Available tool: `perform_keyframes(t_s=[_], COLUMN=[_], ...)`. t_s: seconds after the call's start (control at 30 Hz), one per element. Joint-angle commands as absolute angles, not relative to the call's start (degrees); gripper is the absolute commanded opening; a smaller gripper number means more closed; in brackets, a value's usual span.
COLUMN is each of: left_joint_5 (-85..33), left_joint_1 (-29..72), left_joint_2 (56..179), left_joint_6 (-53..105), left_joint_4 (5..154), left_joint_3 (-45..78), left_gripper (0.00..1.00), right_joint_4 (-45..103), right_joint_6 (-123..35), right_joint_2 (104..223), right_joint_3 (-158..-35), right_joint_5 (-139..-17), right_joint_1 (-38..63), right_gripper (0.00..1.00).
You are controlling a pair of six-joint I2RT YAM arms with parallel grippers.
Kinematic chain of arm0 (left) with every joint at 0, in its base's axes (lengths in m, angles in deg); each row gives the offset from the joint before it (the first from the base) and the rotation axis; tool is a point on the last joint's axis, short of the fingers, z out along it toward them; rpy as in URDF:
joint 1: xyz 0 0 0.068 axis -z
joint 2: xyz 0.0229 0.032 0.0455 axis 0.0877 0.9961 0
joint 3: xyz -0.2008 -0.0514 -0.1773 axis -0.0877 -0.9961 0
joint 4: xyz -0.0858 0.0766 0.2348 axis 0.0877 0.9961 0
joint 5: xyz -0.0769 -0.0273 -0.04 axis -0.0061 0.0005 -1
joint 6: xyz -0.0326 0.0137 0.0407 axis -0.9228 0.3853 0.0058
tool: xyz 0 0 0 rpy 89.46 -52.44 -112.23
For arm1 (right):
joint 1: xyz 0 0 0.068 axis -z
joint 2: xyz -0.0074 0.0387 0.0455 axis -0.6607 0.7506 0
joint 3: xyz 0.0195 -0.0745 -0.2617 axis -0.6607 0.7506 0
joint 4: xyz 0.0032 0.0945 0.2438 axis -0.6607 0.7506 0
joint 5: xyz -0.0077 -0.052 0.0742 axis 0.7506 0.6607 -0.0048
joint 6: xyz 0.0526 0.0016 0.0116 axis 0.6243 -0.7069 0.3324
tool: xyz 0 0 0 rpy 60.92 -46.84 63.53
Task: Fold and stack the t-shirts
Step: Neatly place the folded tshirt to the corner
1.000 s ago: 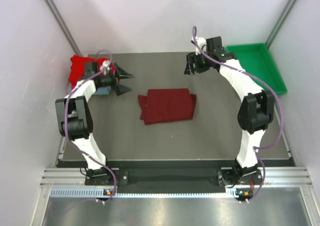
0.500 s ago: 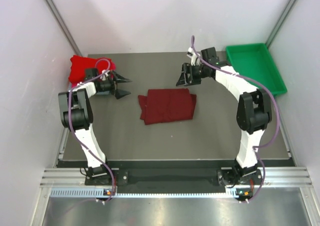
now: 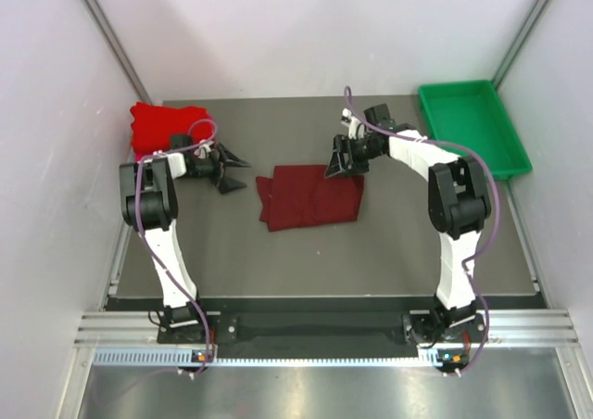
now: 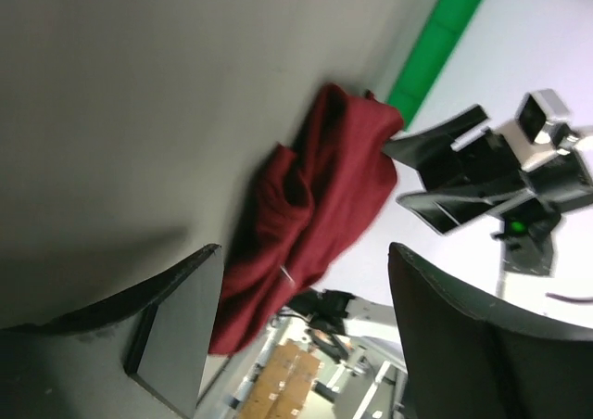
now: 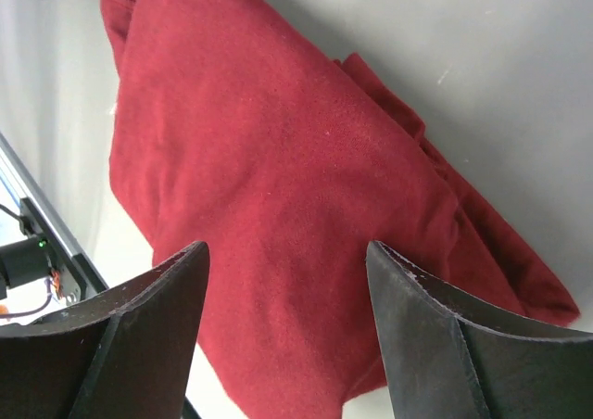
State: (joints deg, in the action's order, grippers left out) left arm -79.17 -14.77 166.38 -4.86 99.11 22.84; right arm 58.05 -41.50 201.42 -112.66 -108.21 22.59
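The dark maroon t-shirt (image 3: pixel 309 196) lies folded in a rough rectangle at the middle of the table. It also shows in the right wrist view (image 5: pixel 278 196) and in the left wrist view (image 4: pixel 315 196). My right gripper (image 3: pixel 336 162) is open and empty, just above the shirt's far right edge. My left gripper (image 3: pixel 235 171) is open and empty, to the left of the shirt and apart from it. A folded bright red t-shirt (image 3: pixel 157 127) lies at the far left of the table behind the left arm. A little of a pink shirt shows under the red one.
A green plastic tray (image 3: pixel 474 127) stands at the far right corner of the table. White walls close in on both sides and at the back. The table's near edge holds the two arm bases.
My right gripper has come down and left toward the maroon shirt's far right edge. My left gripper has moved a little nearer and down. The maroon shirt has not moved.
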Motion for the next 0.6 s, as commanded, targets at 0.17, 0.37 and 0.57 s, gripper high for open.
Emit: perform_keyframes(t_s=[0.17, 0.37, 0.57], left_joint_5=[-70.99, -68.96, -68.35], left_joint_1=[-5.48, -0.29, 0.94], left_joint_2=[174.39, 176.85, 177.11], left_joint_6=[10.84, 14.81, 15.60], left_joint_4=[114.74, 119.14, 120.02], left_joint_3=[34.59, 36.28, 36.80], left_gripper=[0.75, 0.73, 0.67], right_joint_4=[57.03, 57.29, 57.21], right_joint_6=[-42.61, -43.40, -43.05], right_joint_2=[202.17, 202.52, 203.48], right_joint_3=[-113.31, -113.93, -114.72], right_joint_5=[-108.82, -107.94, -108.02], right_joint_1=[21.05, 21.49, 21.93], right_gripper=[0.69, 0.69, 0.69])
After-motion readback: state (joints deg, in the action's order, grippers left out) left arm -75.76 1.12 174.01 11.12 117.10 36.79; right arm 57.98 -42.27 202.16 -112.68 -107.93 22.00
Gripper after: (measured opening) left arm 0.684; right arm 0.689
